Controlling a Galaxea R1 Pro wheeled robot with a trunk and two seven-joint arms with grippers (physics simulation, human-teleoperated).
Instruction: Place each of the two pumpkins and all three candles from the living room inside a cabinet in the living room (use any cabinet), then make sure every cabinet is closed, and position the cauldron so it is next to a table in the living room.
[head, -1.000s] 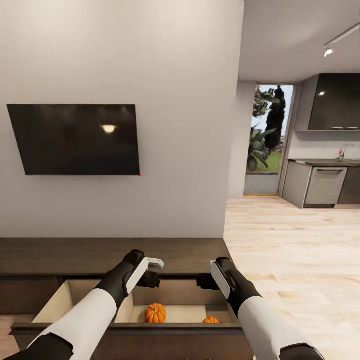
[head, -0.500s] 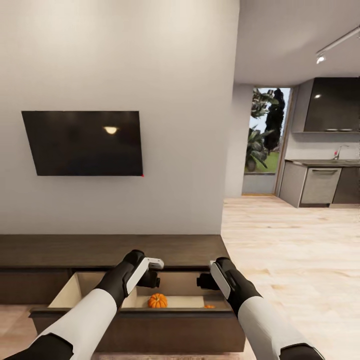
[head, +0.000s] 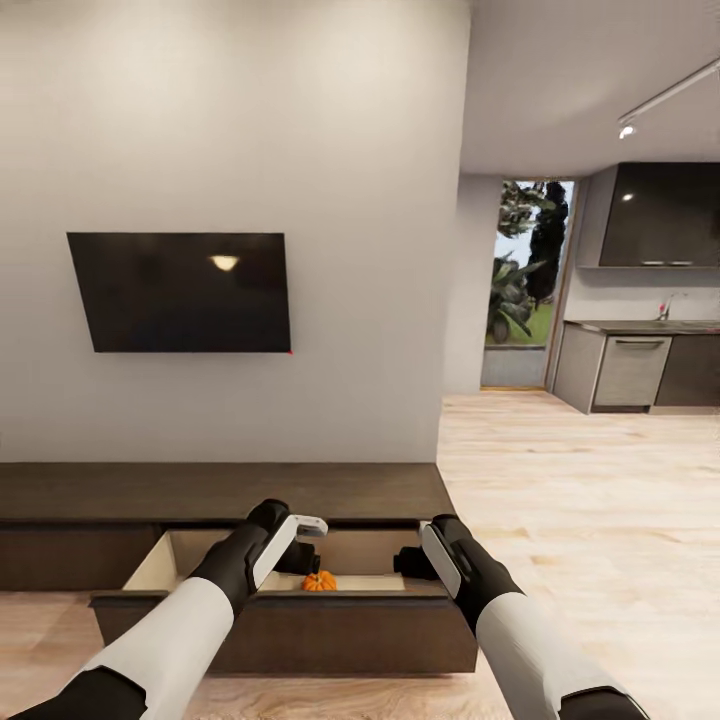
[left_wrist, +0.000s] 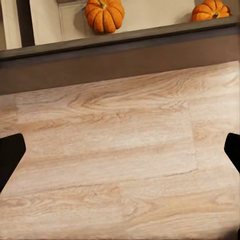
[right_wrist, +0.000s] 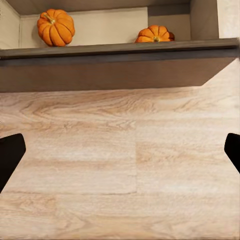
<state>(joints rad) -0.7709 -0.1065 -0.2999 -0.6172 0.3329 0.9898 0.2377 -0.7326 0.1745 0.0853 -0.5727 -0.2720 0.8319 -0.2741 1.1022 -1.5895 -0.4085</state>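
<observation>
The long dark-brown cabinet (head: 200, 492) runs along the wall, and its right-hand drawer (head: 285, 625) is pulled out. One orange pumpkin (head: 319, 581) peeks over the drawer front. Both pumpkins (left_wrist: 104, 14) (left_wrist: 210, 10) lie in the drawer in the left wrist view, and again in the right wrist view (right_wrist: 55, 27) (right_wrist: 155, 34). My left gripper (head: 300, 561) (left_wrist: 120, 155) and right gripper (head: 408, 563) (right_wrist: 120, 152) hang open and empty over the floor, just short of the drawer front. The candles, cauldron and table are out of view.
A black TV (head: 185, 292) hangs on the wall above the cabinet. Light wood floor (head: 580, 500) stretches to the right toward a kitchen counter (head: 630, 370) and a glass door (head: 520, 285). The pulled-out drawer juts into the floor space ahead.
The whole view has backed away from the cabinet, so the camera moved. The drawer now looks smaller and farther off. The arms hold the same pose and the pumpkins stay in the drawer.
</observation>
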